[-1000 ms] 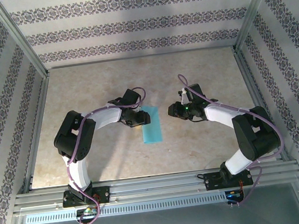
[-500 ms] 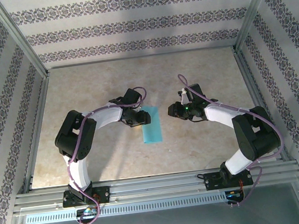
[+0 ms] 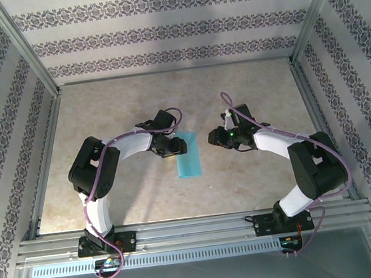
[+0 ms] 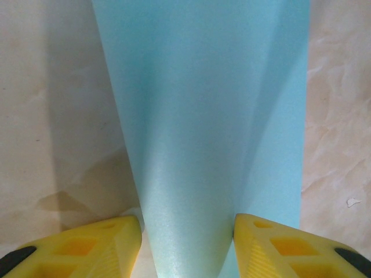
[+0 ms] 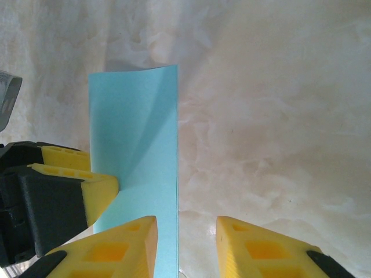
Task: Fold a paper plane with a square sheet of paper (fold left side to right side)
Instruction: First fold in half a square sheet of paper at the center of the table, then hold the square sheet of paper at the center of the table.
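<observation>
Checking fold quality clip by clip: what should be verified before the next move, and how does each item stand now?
1. Folded in half: ok. The square sheet of paper lies as a narrow strip.
2. Fold pressed flat: not ok. The top layer bulges up in the left wrist view.
3. Left gripper at the paper: ok. It is open, straddling the bulge.
4. Right gripper free: ok. It is open with bare table between its fingers, beside the paper's edge.
5. Edges aligned: cannot tell.
</observation>
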Controlling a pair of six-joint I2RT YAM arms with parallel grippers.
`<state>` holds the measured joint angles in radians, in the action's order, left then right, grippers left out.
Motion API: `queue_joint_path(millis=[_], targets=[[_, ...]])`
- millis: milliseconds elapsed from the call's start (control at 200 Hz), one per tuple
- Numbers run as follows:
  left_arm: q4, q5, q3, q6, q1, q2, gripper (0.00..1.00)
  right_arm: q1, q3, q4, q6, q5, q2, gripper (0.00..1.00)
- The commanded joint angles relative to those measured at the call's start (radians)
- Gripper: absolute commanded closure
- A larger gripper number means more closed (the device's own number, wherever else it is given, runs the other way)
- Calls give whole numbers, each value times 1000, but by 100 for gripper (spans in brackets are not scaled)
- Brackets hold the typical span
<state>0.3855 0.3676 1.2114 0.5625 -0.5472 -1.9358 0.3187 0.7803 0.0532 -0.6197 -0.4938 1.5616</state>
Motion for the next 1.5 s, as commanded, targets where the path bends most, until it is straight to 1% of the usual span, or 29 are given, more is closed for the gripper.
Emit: queue_joint_path(millis=[0,675,884,1119,1494], targets=[[39,-13,-39,17,-38,-103,50,14,2,7,26,-30,15,67],[49,-19,-32,22,-45,-119,50,33,13,7,25,-37,31,67],[64,-23,-24,10,-48,-124,50,45,25,6,25,-56,47,67],[73,-29,-18,1,-48,-125,50,66,41,-13,13,-88,74,72],[98,-42,1,-41,-49,-130,50,63,37,-8,18,-65,64,72]])
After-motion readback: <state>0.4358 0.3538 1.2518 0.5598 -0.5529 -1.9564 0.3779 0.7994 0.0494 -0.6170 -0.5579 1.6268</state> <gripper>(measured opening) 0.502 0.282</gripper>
